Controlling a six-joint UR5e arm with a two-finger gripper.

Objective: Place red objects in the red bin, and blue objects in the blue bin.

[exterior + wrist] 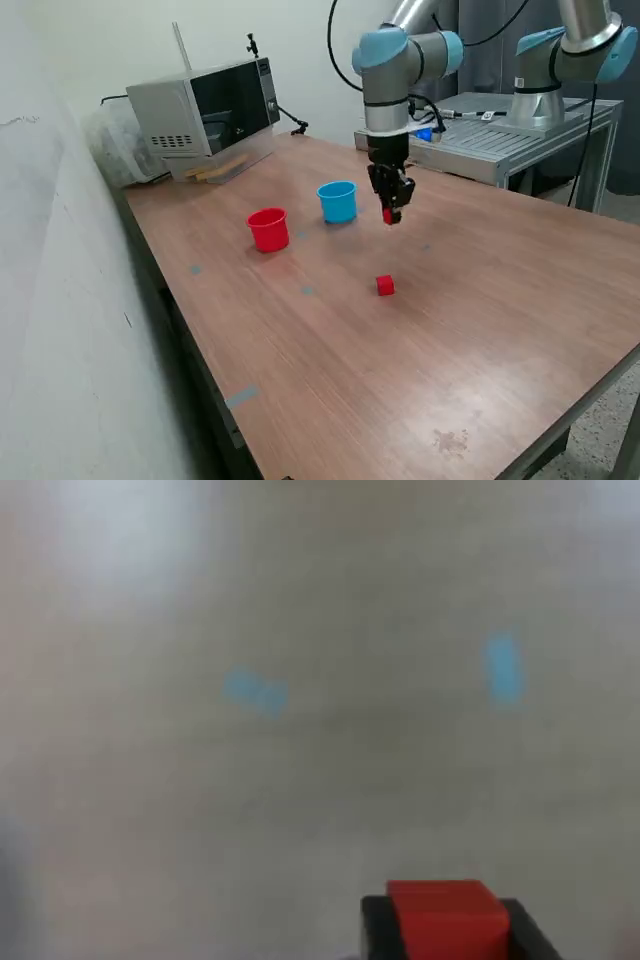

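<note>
Wooden table (pixel 480 330) under arm, microwave (pixel 205 112) at far end. Gripper (pixel 391 213) raised, fingers clenched on red cube (pixel 447 916). Red cup (pixel 268 229) sits beyond blue cup (pixel 338 201) from fingers. Cube to be carried level, centred over red cup rim, lowered, released. Second red cube (pixel 385 285) waits below.

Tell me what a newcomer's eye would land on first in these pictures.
First, the gripper hanging above the wooden table, its jaws shut on a red cube. Next, the red cup and light-blue cup standing side by side toward the exterior view's left. A second red cube lies on the table nearer the camera.
</note>
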